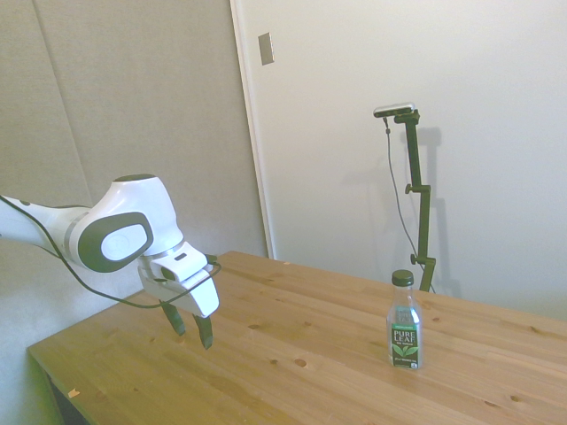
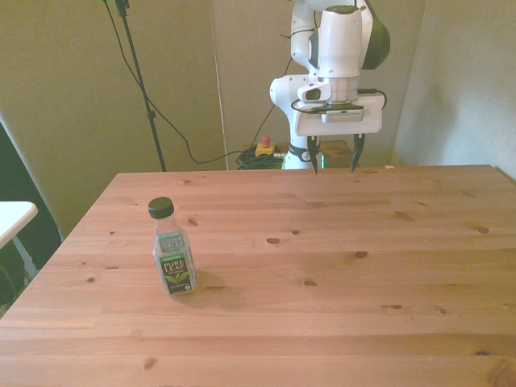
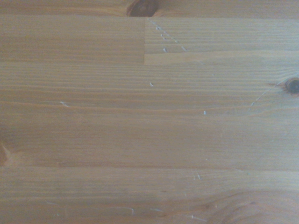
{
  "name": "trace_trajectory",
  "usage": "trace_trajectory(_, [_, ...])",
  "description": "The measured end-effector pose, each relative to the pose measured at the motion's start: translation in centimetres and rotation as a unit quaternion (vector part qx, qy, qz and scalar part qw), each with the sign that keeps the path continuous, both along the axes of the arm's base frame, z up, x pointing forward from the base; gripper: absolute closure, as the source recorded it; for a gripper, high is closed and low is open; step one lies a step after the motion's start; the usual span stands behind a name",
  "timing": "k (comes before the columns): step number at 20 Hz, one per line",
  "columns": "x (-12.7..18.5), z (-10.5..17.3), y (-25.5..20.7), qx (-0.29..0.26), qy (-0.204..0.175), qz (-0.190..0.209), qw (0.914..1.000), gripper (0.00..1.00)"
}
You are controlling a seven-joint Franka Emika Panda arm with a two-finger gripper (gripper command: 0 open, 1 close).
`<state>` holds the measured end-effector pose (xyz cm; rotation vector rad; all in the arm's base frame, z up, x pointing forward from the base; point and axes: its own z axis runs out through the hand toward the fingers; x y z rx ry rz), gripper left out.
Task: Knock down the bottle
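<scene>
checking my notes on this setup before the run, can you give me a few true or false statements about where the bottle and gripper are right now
1. The bottle stands upright on the table. True.
2. The gripper is closed around the bottle. False: its fingers are apart and hold nothing, and it hangs near the table's far edge, well away from the bottle.
3. The bottle's dark green cap is on. True.
4. In the front view the bottle stands toward the right side of the table. False: it stands toward the front view's left.
5. The wrist view shows the bottle's label up close. False: it shows only bare wood grain with a few knots.
</scene>
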<state>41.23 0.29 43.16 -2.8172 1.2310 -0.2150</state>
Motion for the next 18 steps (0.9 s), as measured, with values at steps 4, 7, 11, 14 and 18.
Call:
trace_trajectory(4, [0.0, 0.1, -0.5, -0.005, -0.002, -0.002, 1.0000, 0.00])
trace_trajectory(7, [0.2, 1.4, -3.8, -0.023, -0.013, -0.013, 0.9996, 0.00])
trace_trajectory(11, [0.7, 3.6, -10.7, -0.040, -0.047, -0.028, 0.9977, 0.00])
trace_trajectory(14, [2.0, 4.7, -15.4, -0.047, -0.081, -0.040, 0.9948, 0.00])
trace_trajectory(18, [4.7, 6.0, -19.8, -0.055, -0.103, -0.057, 0.9915, 0.00])
